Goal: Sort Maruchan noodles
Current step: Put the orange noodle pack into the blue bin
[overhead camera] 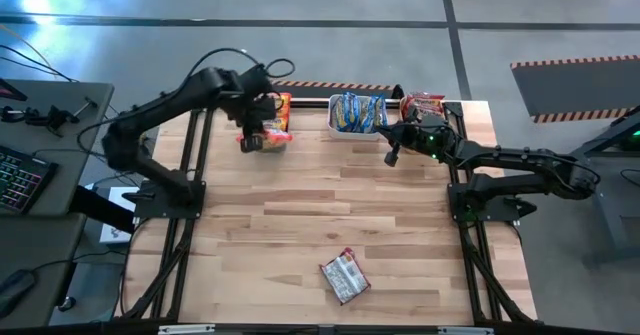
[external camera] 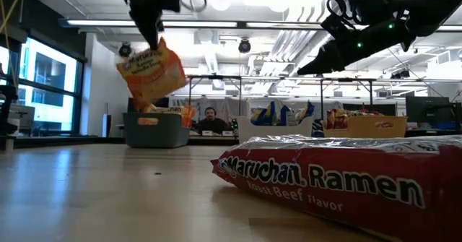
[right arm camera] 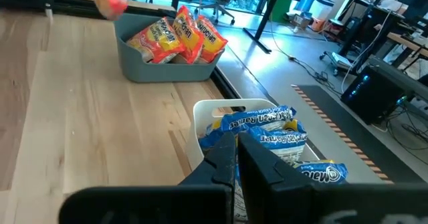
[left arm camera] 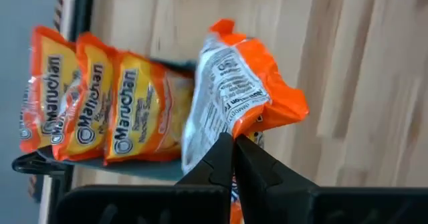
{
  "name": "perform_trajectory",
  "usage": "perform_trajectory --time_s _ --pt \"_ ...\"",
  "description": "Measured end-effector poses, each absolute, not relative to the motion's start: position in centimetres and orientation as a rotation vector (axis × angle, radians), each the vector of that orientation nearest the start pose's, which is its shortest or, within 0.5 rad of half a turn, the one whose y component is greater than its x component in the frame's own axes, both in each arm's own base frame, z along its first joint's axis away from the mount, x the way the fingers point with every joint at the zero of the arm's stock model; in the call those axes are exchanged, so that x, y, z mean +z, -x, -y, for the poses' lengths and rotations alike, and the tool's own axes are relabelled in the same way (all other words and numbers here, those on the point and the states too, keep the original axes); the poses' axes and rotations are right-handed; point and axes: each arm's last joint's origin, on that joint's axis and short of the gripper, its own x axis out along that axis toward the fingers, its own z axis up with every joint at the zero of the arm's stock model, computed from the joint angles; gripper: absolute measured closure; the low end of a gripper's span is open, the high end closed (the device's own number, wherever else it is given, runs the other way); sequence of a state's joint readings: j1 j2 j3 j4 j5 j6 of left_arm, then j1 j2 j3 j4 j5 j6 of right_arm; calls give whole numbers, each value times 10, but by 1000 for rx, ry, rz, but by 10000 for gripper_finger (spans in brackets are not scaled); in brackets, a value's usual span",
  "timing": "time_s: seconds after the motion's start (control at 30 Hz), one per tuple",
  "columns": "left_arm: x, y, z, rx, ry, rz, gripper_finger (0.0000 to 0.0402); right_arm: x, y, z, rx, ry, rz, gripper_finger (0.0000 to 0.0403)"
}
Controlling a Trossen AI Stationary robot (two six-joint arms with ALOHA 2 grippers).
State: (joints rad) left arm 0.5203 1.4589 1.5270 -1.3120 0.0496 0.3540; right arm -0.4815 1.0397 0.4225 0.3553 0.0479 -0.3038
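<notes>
The left gripper (left arm camera: 233, 144) pinches an orange noodle packet (left arm camera: 237, 90) above the teal bin (external camera: 155, 130); the right gripper (right arm camera: 237, 144) hangs closed, empty

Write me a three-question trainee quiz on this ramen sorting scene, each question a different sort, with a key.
1. True or false: the left gripper holds an orange packet above the table.
2. Which bin holds the blue packets? A. teal bin B. white bin C. orange bin
3. Fill in: the only packet lying alone on the table, near its front edge, is the ___ beef packet.

Key
1. True. The left gripper is shut on the orange packet, which hangs above the teal bin.
2. B. The right gripper, shut and empty, hovers near that white bin.
3. Roast, as the low view shows on its label.
</notes>
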Motion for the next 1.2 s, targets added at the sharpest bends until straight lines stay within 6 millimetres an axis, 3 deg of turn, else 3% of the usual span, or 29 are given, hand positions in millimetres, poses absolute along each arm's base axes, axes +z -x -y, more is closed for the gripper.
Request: perform_trajectory --time_s 0.3,0.67,1.2 --pt "324 -246 -177 162 4 -1426 401 211 -189 100 -478 232 -358 403" --pt "350 -249 -182 151 -75 -1385 401 211 -189 100 -480 225 -356 403" --pt "323 -256 -199 107 -7 -1510 401 211 -189 100 -464 223 -353 403"
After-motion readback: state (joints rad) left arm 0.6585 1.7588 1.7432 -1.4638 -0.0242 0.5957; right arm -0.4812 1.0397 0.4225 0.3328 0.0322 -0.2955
